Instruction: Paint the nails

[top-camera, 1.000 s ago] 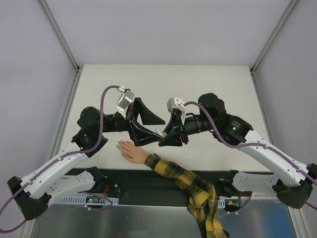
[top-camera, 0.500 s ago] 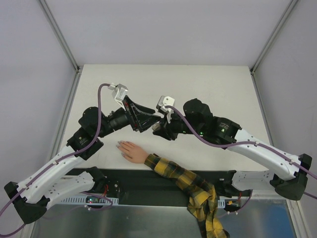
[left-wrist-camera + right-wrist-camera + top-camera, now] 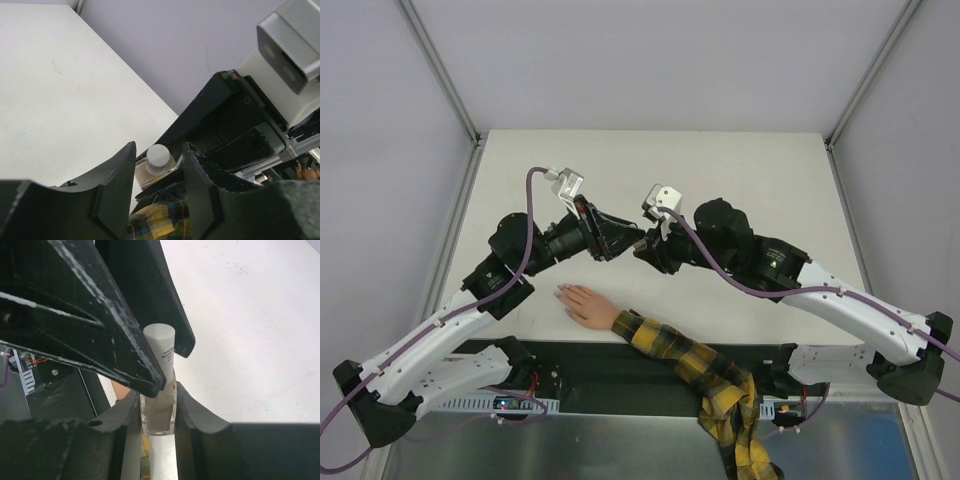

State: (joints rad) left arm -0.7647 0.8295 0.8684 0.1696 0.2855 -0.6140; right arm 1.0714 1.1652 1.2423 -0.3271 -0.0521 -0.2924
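A small clear bottle (image 3: 159, 412) of beige polish with a white cap (image 3: 161, 346) is clamped between the fingers of my right gripper (image 3: 158, 392). My left gripper (image 3: 159, 146) meets it head on, its jaws either side of the cap (image 3: 158, 156) with a narrow gap on each side. Both grippers meet above mid-table, left gripper (image 3: 630, 236) and right gripper (image 3: 646, 250). The flesh-coloured hand (image 3: 582, 303) lies flat below them, ending a yellow-and-black plaid sleeve (image 3: 690, 362). Its nails are pale.
The white table (image 3: 740, 170) stretches beyond the grippers to its far edge. A black strip (image 3: 620, 365) with the arm bases runs along the near edge, and the sleeve hangs over it at the lower right.
Both grippers have moved away from the hand and drawn together over the table. The left jaws have narrowed and now flank the bottle's cap.
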